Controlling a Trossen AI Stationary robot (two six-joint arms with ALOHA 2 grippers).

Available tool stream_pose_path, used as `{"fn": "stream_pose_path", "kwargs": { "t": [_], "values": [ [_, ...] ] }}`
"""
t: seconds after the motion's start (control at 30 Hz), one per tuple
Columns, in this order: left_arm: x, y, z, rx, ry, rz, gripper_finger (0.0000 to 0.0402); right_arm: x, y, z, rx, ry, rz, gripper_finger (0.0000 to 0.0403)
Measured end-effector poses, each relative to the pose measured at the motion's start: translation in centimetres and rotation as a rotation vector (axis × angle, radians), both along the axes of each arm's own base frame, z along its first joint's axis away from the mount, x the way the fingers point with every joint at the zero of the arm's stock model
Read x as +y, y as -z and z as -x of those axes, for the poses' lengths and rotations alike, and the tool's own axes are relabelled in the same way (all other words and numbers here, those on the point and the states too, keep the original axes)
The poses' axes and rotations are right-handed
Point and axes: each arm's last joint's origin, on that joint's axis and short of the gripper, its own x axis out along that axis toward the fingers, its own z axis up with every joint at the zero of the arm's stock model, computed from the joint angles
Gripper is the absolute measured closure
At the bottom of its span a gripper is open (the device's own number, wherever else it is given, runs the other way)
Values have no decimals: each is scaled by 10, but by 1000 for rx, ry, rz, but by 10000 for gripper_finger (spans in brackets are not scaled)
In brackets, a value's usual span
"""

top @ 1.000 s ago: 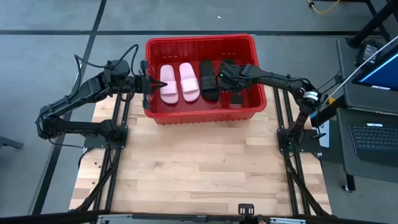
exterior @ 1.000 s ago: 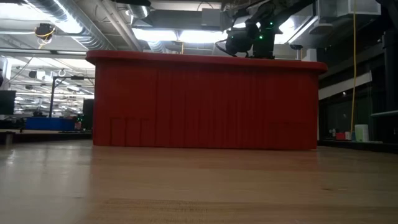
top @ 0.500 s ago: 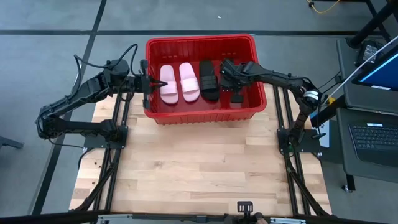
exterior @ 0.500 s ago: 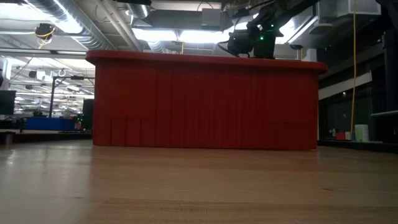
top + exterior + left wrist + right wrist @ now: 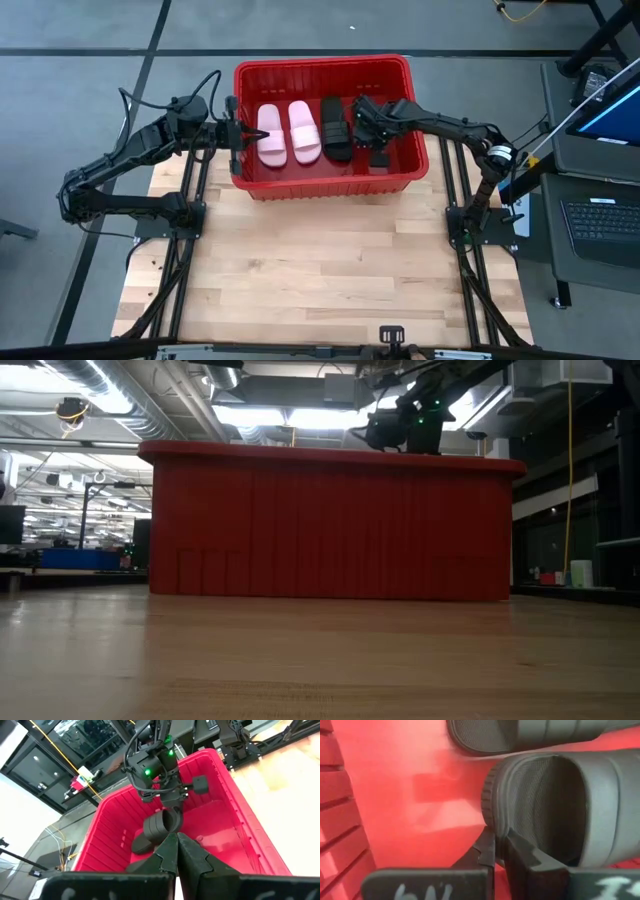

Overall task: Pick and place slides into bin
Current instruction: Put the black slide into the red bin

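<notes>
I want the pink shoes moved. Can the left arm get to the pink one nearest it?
Probably yes. The left tool, shut, already hangs high above that pink slide, with nothing between them; it would need to open first.

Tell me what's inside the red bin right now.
Bin holds two pink slides and one black slide; the right gripper grips another black slide. Floor beneath them is hidden.

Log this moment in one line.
right gripper: shut on black slide, over bin | left gripper: shut, above bin's left wall
</notes>
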Motion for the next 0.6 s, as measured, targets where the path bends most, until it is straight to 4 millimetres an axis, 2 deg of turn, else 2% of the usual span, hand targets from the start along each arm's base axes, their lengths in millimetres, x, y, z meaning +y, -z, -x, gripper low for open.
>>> {"fn": "stream_pose_path", "kwargs": {
  "t": [0.6],
  "values": [
    [-2, 0, 0, -12, 45, 30, 399, -11, 6, 6, -60, 53, -133, 381]
  ]
}}
